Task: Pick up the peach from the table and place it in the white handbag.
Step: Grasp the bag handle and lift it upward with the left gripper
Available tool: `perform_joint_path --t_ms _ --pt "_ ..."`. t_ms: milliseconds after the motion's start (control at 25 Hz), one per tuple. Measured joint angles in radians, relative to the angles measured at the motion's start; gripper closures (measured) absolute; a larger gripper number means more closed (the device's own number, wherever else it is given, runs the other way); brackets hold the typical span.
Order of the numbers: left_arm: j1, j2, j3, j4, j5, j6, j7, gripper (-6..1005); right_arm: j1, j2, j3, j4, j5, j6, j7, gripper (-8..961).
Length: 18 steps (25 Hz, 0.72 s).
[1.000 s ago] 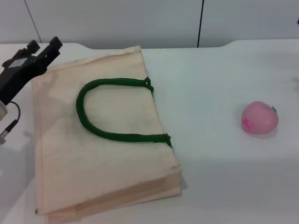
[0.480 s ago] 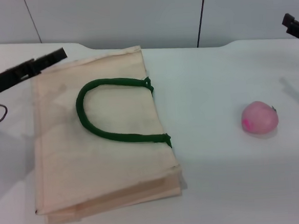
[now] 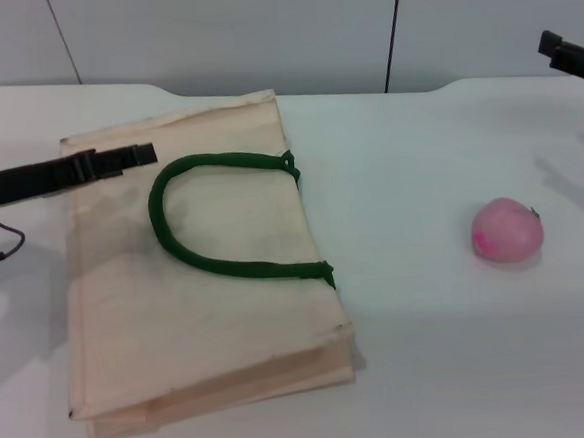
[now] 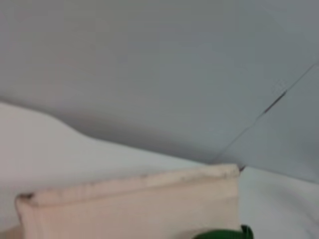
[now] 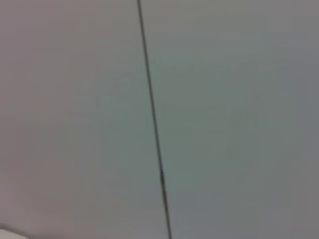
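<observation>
The peach (image 3: 507, 230), small, round and pink, lies on the white table (image 3: 432, 360) at the right. The white handbag (image 3: 196, 276) lies flat at the left, with its green loop handle (image 3: 212, 220) on top. The bag's edge (image 4: 139, 199) and a bit of the handle (image 4: 224, 233) also show in the left wrist view. My left gripper (image 3: 139, 154) reaches in from the left, above the bag's far left part, beside the handle. My right gripper (image 3: 564, 57) is high at the right edge, beyond the peach and well apart from it.
A grey panelled wall (image 3: 259, 31) stands behind the table. Its dark seam (image 5: 152, 124) is all that shows in the right wrist view. Bare tabletop lies between bag and peach (image 3: 402, 221).
My left gripper has swung right and towards me, from the bag's far left corner to over the bag beside the handle. My right gripper has moved a little further into view. Peach and bag have not moved.
</observation>
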Motion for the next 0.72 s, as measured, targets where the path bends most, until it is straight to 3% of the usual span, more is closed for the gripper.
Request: perform_joint_path --t_ms 720 --pt "-0.064 0.012 0.0 -0.007 0.189 -0.025 -0.077 214 0.004 0.002 0.0 -0.051 -0.049 0.04 0.059 88"
